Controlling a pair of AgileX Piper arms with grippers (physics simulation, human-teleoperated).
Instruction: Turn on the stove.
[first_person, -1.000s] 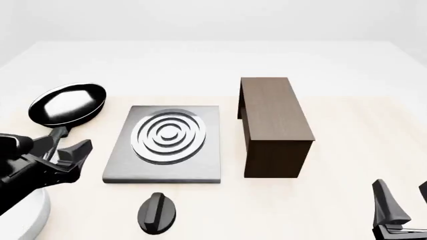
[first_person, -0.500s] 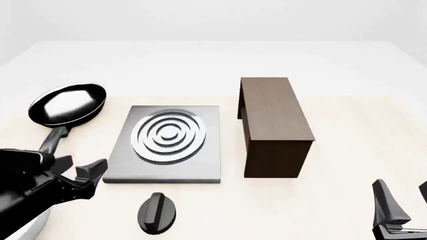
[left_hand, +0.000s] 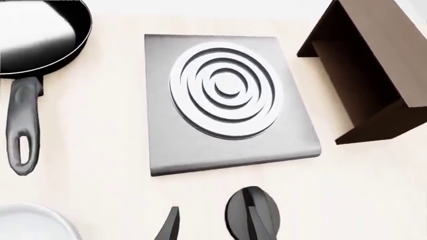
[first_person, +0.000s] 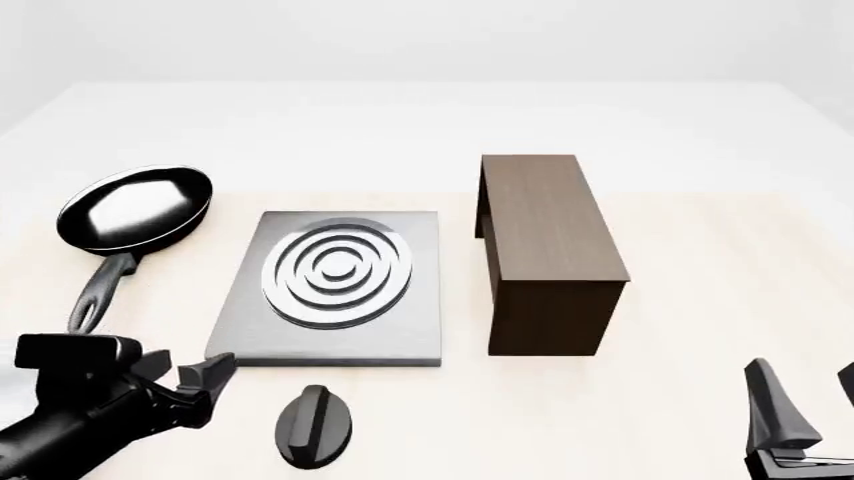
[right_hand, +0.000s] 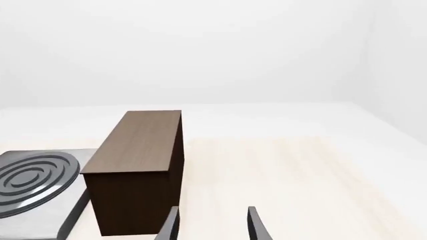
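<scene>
**Approaching the knob: left pincer spread, nothing held**

Hovering low at the near-left of the worktop (first_person: 694, 160), the left pincer (first_person: 200, 385) stands spread wide and empty, just left of the black oval knob (first_person: 315, 426), not touching it. The stove plate (first_person: 334, 345) lies just beyond the knob, a strip of bare worktop between them. A frying pan (first_person: 136, 207) sits to the plate's left, its handle reaching toward the arm; a dark wooden box (first_person: 550, 250) stands to the right, a narrow gap from the plate's edge. Open worktop stretches behind and to the right.

The right pincer (first_person: 807, 420) is cut off at the frame corner; its fingers (right_hand: 172, 225) stand apart, empty. In the left wrist view the knob (left_hand: 252, 215) is partly cropped, one fingertip overlapping it. A white rounded object (left_hand: 30, 225) shows only partly.
</scene>
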